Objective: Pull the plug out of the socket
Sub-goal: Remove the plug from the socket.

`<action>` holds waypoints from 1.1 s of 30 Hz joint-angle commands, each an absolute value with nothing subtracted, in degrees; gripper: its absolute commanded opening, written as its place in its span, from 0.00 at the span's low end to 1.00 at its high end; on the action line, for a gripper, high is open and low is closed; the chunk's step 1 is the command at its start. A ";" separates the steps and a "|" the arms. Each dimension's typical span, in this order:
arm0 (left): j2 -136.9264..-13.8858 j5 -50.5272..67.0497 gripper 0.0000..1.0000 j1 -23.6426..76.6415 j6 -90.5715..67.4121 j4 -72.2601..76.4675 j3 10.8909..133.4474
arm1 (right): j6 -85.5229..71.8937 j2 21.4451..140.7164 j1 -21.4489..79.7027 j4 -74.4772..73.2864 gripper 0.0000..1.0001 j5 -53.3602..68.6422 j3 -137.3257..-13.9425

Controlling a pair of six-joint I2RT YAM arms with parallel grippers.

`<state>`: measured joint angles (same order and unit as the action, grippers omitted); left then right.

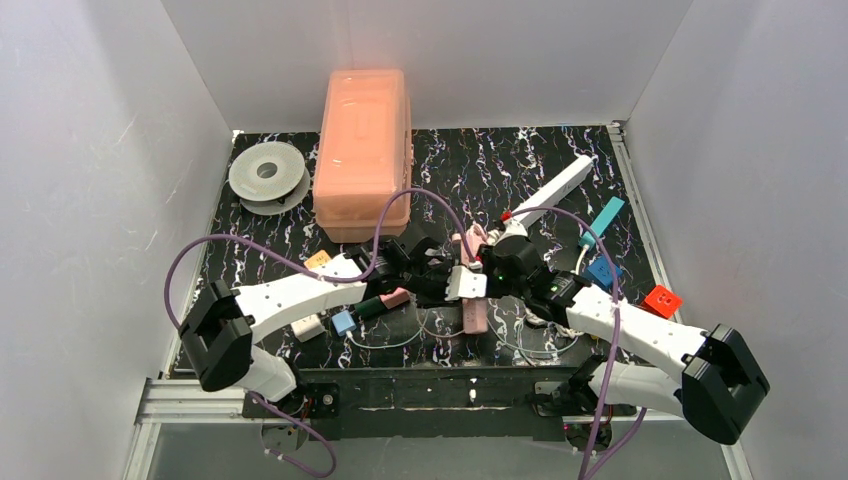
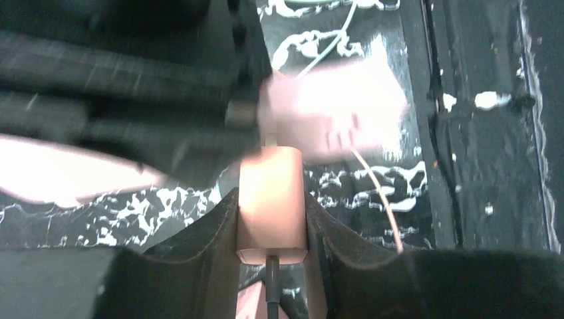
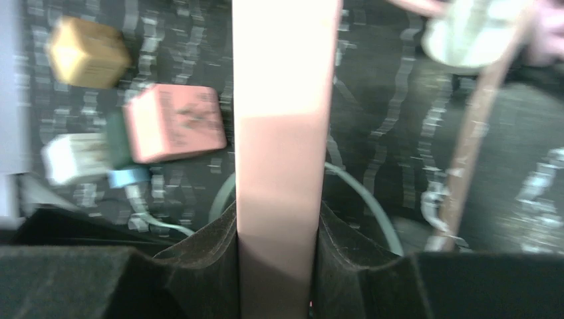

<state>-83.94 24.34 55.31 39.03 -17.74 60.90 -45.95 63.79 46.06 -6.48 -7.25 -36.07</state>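
Clamps the pink plug [image 2: 269,176] in the left gripper [image 2: 271,206] at the centre of the table [image 1: 470,160], pins out of the pink power strip [image 3: 282,100]; pinches that strip in the right gripper [image 3: 278,229]. Looks light, rigid, smooth; favours gripping the plug's flat sides, not the cord [image 2: 273,286]

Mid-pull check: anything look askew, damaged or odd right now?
Nothing damaged: the left gripper clamps the pink plug, right gripper the pink socket strip. A pale prong shows between plug and strip, so the plug seems fully out.
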 commanded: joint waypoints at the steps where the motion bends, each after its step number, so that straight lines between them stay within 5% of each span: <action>1: -75.24 20.27 0.00 52.74 43.54 -27.73 62.25 | -39.15 62.43 42.52 -18.07 0.01 -17.84 -32.52; 17: -79.31 16.38 0.00 50.57 41.69 -24.09 65.19 | -37.79 54.28 37.36 -20.84 0.01 -13.49 -33.32; 23: -92.50 14.61 0.00 45.50 32.40 -22.51 78.55 | -35.57 48.20 28.73 -21.98 0.01 -5.21 -36.69; 27: -109.39 10.04 0.00 42.20 31.56 -24.06 98.59 | -35.55 48.36 20.44 -21.51 0.01 4.99 -36.77; 33: -124.84 2.15 0.00 40.47 32.13 -22.33 110.82 | -36.44 53.10 19.07 -17.36 0.01 3.45 -35.22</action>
